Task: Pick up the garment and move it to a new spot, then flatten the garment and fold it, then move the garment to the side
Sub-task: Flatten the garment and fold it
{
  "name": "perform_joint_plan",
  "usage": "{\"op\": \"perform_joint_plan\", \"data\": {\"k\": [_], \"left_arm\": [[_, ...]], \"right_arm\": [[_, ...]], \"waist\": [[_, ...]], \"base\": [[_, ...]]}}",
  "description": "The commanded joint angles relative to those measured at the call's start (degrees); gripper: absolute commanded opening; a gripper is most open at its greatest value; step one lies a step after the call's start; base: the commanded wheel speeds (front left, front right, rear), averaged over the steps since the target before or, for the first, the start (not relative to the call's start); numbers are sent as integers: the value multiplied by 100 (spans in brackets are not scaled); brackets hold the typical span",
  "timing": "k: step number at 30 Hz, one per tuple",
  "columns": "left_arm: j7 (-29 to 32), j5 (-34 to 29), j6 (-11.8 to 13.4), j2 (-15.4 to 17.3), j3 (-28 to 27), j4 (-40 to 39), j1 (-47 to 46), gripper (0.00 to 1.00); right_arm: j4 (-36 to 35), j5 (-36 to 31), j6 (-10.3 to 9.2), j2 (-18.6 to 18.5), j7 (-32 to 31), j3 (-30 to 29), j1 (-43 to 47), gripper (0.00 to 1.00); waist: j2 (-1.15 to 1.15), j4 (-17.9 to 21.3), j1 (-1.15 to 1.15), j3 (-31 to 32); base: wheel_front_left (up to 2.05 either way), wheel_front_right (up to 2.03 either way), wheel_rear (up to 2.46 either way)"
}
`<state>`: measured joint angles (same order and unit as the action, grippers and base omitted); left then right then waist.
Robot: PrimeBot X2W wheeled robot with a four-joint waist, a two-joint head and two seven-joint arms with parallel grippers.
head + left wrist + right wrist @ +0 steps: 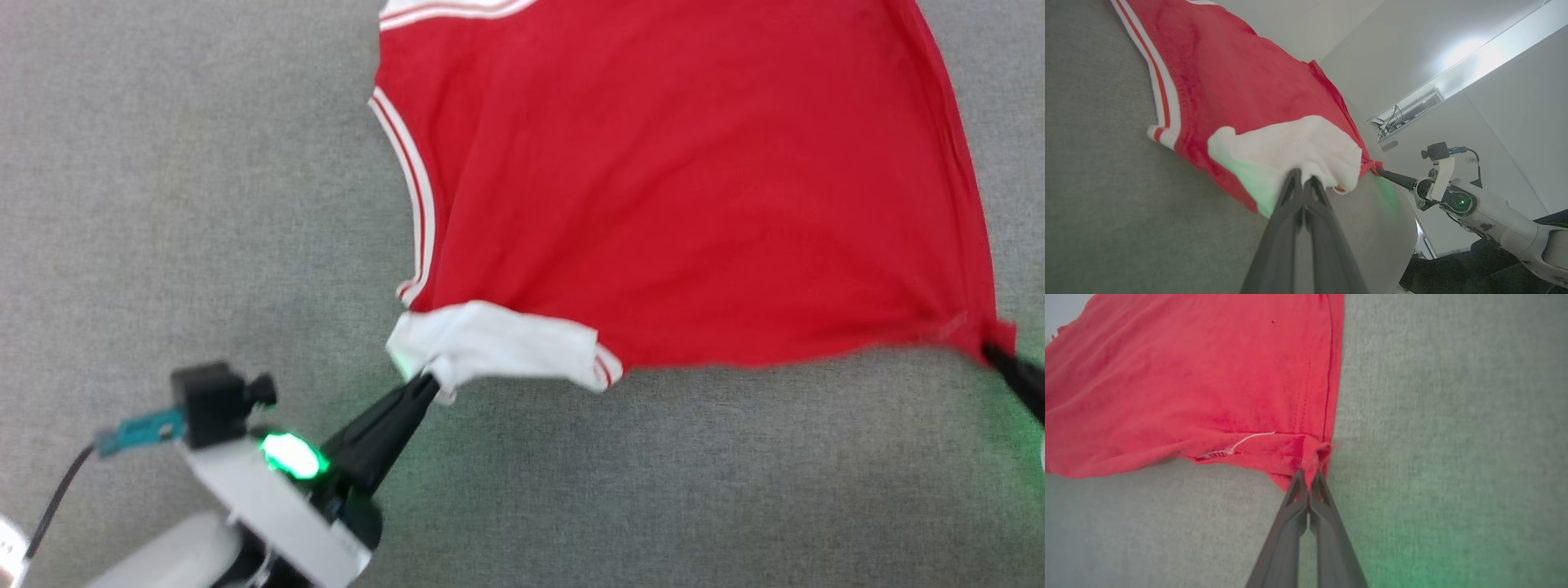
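Left tool (426, 382) clamped on white sleeve (498, 343) of garment (694, 188), right tool (992, 351), mostly cropped, pinching hem corner

On table (163, 204): garment (694, 188), between left pincer (426, 380), right pincer (992, 351)

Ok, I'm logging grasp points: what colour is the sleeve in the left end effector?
The sleeve is white; the left wrist view shows it best.
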<state>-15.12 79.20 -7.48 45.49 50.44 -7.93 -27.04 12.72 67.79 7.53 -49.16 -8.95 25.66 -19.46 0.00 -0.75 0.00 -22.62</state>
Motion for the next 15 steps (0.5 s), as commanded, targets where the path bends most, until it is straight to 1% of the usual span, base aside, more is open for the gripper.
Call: {"op": "perform_joint_plan", "data": {"k": [1,4,8,11,13,15], "left_arm": [[1,-28,7,38,-55,-56,127,0],[2,-52,7,204,-260,-332,612,0],[1,-106,7,341,-545,-649,1170,0],[1,-205,7,339,-663,-793,1344,0],[1,-266,7,302,-684,-806,1281,0],[1,-272,7,250,-655,-790,1051,0]], "right_arm": [[-53,39,-9,-18,-45,-57,210,0],[-498,15,-9,-110,-113,-535,928,0],[-1094,-147,-9,29,-197,-1273,1823,0],[-1537,-377,-8,297,-348,-1859,2219,0],[-1767,-605,-8,508,-521,-2220,2295,0],[-1962,-802,-8,781,-759,-2507,2179,0]], "waist": [[0,-3,0,30],[0,4,0,62],[0,-1,0,74],[0,9,0,66],[0,10,0,62],[0,13,0,55]], "base": [[0,0,0],[0,0,0],[0,0,0],[0,0,0],[0,0,0],[0,0,0]]}}
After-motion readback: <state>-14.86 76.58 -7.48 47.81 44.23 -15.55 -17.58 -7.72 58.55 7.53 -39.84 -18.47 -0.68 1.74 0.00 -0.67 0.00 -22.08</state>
